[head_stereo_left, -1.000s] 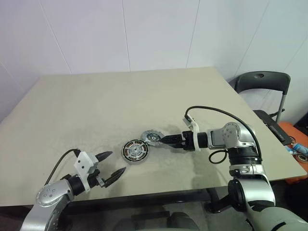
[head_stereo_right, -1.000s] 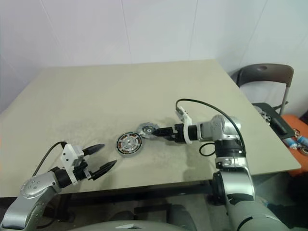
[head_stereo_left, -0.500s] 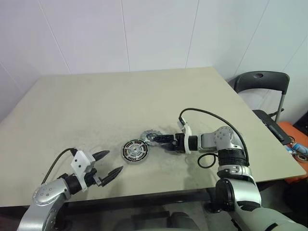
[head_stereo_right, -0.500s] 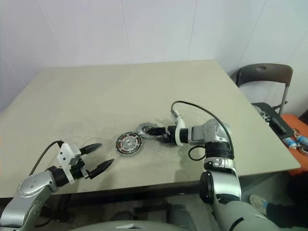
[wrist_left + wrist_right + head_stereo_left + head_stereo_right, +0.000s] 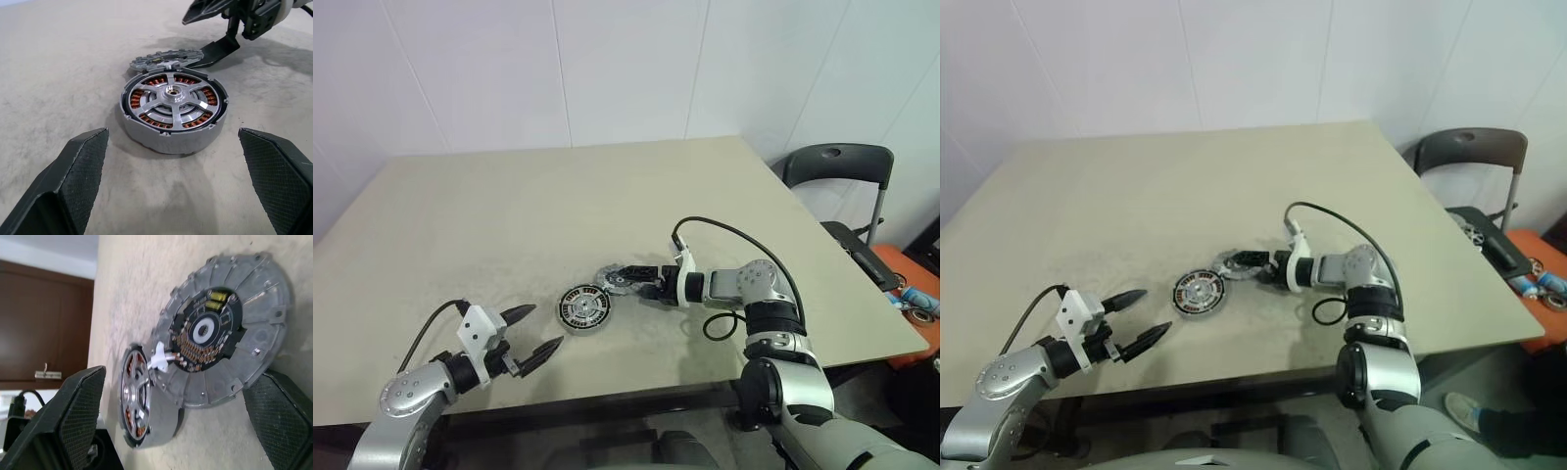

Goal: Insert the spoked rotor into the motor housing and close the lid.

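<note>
The grey motor housing [image 5: 583,308] stands on the table's near middle. Silver spokes and a hub, the spoked rotor [image 5: 172,93], lie inside it over the copper windings. The notched silver lid [image 5: 613,277] lies just behind the housing, its edge against the housing's rim. Its face [image 5: 230,328] shows a small circuit board. My right gripper [image 5: 626,279] is open, with one finger above the lid and one finger [image 5: 220,49] low at the lid's edge. My left gripper [image 5: 548,326] hangs open near the front edge, pointing at the housing from a short way off, with nothing between its fingers [image 5: 68,186].
The beige table [image 5: 509,206] reaches back to a white wall. A dark chair [image 5: 834,164] stands past the table's right edge. Beyond that edge, an orange object with small blue items [image 5: 915,299] lies lower down.
My right gripper has slid left along the table, from the lid's right edge to either side of the lid. The left arm, housing and lid have kept still.
</note>
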